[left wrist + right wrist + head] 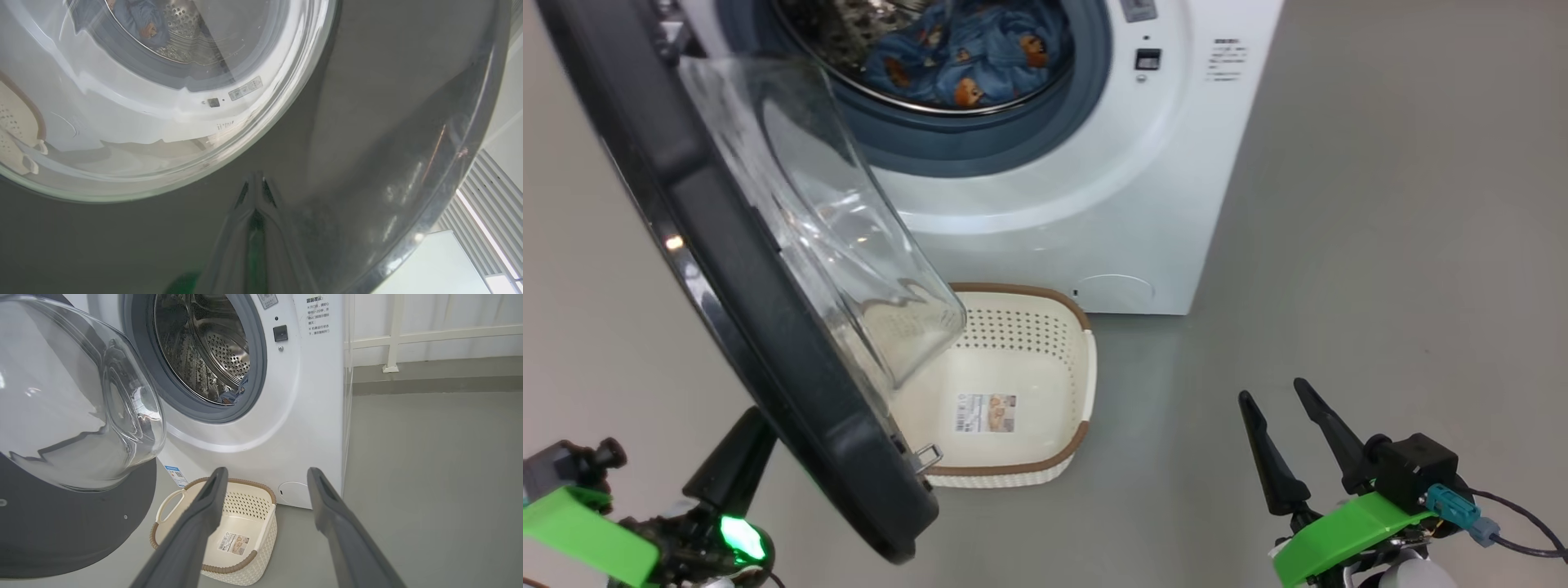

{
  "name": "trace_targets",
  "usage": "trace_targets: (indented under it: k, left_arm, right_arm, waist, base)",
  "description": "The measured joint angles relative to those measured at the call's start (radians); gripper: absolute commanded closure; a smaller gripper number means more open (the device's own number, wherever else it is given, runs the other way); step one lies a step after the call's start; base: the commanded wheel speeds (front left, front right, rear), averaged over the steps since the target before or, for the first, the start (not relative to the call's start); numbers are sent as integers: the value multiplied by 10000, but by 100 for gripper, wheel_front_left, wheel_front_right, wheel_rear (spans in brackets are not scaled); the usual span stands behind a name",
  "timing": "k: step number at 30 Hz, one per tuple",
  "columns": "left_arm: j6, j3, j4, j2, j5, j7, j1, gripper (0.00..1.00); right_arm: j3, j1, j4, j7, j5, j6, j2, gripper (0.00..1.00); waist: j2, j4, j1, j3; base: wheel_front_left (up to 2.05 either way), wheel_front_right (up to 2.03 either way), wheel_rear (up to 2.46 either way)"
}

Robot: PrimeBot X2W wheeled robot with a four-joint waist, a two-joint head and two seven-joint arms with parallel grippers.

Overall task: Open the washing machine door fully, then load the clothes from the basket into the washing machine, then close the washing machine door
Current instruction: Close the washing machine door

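Head view: the door stood partly open above the basket. The clothes lay inside the washer. The right gripper hovered at lower right, jaws spread wide.

Left wrist view: the left gripper had its jaws clenched together, tips at the door's glossy outer face.

Right wrist view: the basket sat on the floor before the washer.

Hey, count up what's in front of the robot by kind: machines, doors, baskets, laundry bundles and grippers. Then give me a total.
Washing machine: 1
Washing machine door, open: 1
Basket: 1
Bundle of clothes in the drum: 1 (separate pieces cannot be told apart)
Grippers: 2, the left gripper shut and the right gripper open
Total: 6
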Motion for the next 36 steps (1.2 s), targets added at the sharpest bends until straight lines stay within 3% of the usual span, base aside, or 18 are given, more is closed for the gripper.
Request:
trace_targets:
  k: [15,27,36]
  left_arm:
    - [-146,-581,750,-31,263,-2341,-833,100]
    - [-153,-1047,1085,-46,604,-2830,-1320,100]
    - [-155,-1124,1195,-77,706,-3103,-1427,100]
  right_arm:
    - [17,-156,282,-176,215,0,88,0]
    - [52,-170,462,-238,311,0,153,0]
    - [-33,-171,500,-274,311,0,173,0]
  waist:
    - [0,-1639,0,4]
    - [0,-2879,0,-149]
    - [0,-3005,0,-295]
  base:
    - [0,0,0]
    - [0,0,0]
    - [0,0,0]
